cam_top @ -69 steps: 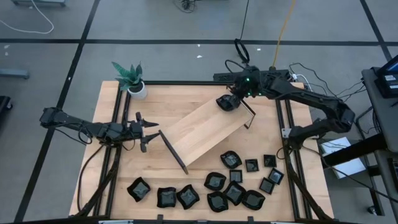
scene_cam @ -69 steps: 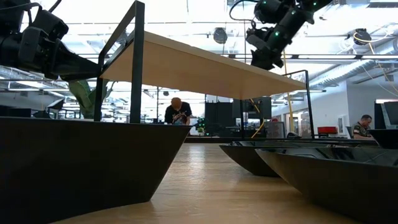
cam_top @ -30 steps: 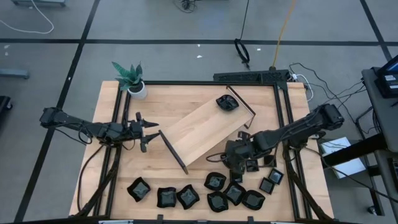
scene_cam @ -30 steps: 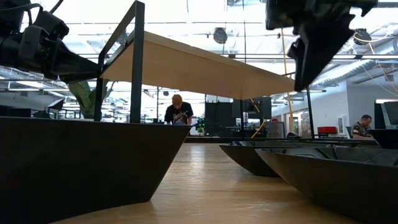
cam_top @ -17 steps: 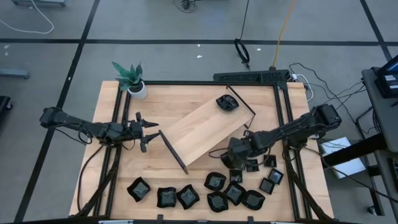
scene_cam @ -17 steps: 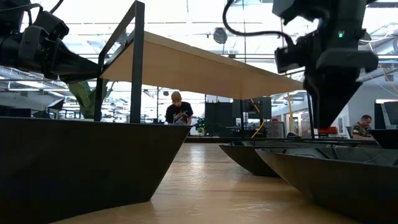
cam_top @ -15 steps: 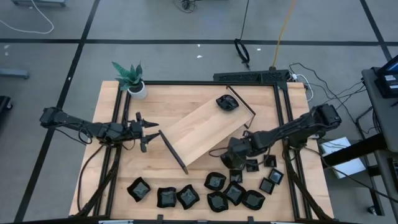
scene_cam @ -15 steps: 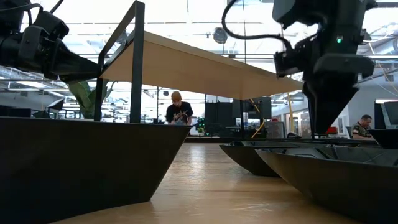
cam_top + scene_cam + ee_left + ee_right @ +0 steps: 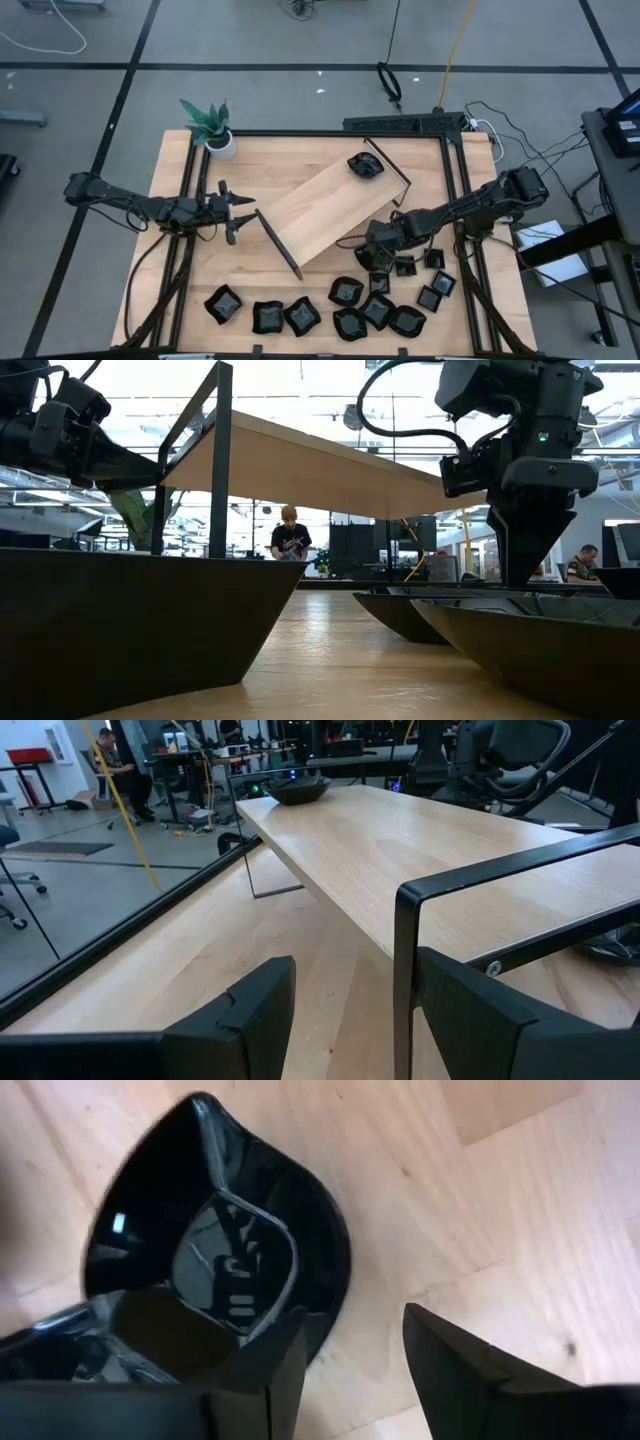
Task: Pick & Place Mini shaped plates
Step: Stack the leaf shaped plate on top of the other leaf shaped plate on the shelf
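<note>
Several glossy black mini plates lie along the table's near edge, and one rests on the far end of the pale wooden tray. My right gripper points down, open, over a wavy-edged plate at the cluster's far side. One finger stands over its rim, the other over bare table. My left gripper is open and level at the tray's near-left black rail, a finger on either side of the rail's upright. My right gripper comes at the wavy-edged plate's rim from above, pointing down, one finger over the rim and one outside it. I cannot tell whether a finger touches the plate, which lies flat on the table. My left gripper touches nothing that shows.
A small potted plant stands at the table's far-left corner. Black frame rails run along the table's left and right sides. In the low view close plates block much of the table, and people sit in the room behind.
My right gripper, which earlier left a plate on the tray's far end, has come down over the cluster's far side. In the low view its fingertips have dropped to the level of the plates' rims. It has moved toward the table's near edge. The left arm kept still.
</note>
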